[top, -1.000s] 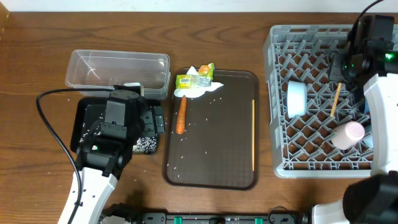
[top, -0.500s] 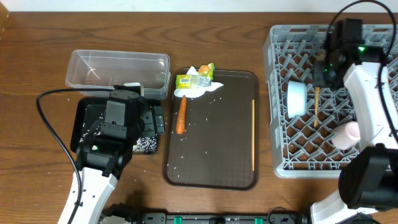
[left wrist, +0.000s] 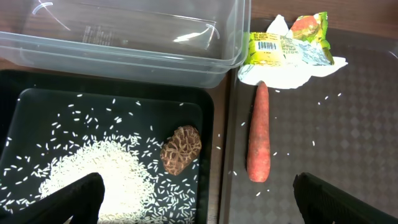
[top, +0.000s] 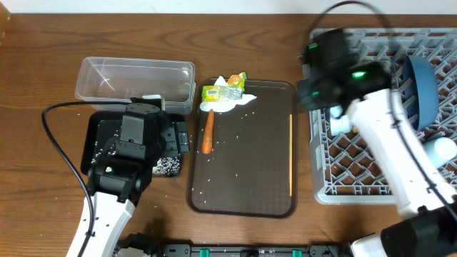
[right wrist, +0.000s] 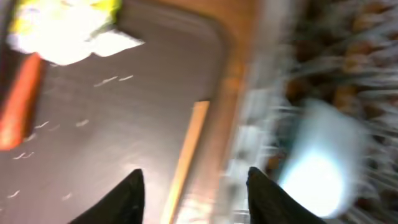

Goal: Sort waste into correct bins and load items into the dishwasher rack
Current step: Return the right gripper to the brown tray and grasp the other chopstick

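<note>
My left gripper [left wrist: 196,202] is open and empty, high over the right edge of the black tray [left wrist: 37,106], which holds a rice pile [left wrist: 93,174] and the brown lump [left wrist: 181,148]. The clear tub [top: 136,82] stands behind it. The carrot [top: 208,132], wrapper [top: 223,91] and tissue [top: 230,104] lie on the brown serving tray [top: 243,171]. My right gripper [right wrist: 193,180] is open and empty above one chopstick [top: 290,153] at that tray's right edge. The rack [top: 364,164] holds the blue dish [top: 421,89], white bowl [top: 338,118] and light blue cup [top: 439,150]. The pink cup is hidden.
Loose rice grains [top: 235,135] are scattered on the brown serving tray. The right arm [top: 385,143] stretches across the rack. The left arm [top: 114,185] covers most of the black tray. The right wrist view is motion-blurred.
The right arm has swung left from the rack's far right to its left edge, uncovering the blue dish and cup. The chopstick seen in the rack no longer shows. The left arm has not moved.
</note>
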Robot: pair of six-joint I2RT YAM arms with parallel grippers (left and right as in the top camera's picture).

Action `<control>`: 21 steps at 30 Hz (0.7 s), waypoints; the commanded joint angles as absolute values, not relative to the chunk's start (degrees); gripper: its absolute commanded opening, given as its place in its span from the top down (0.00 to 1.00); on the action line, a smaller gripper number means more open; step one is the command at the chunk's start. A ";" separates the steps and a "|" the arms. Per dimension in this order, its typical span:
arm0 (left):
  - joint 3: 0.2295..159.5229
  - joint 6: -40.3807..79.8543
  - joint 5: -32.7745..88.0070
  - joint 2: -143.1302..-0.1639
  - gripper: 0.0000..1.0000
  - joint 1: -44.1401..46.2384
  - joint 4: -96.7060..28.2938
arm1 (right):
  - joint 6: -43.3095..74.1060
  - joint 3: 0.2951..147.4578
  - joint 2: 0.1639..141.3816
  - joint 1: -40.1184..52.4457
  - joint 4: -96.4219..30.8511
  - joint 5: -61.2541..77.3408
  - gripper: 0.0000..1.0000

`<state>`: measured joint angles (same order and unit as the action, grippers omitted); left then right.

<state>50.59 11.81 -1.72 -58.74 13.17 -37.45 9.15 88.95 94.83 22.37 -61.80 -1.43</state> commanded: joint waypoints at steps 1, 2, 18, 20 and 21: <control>51.72 11.70 -1.78 -58.85 0.02 12.86 -37.52 | 19.97 86.46 98.74 27.27 -62.02 -1.26 0.52; 51.72 11.70 -1.78 -58.85 0.02 12.86 -37.52 | 22.41 85.71 100.16 28.69 -62.00 -1.28 0.50; 51.72 11.70 -1.78 -58.85 0.02 12.86 -37.52 | 26.35 84.51 118.28 28.36 -64.29 -3.64 0.56; 51.72 11.70 -1.78 -58.85 0.02 12.86 -37.52 | 26.33 84.51 118.58 27.97 -64.55 -3.70 0.56; 51.72 11.70 -1.78 -58.85 0.02 12.86 -37.52 | 26.33 84.51 118.58 27.92 -64.71 -4.14 0.56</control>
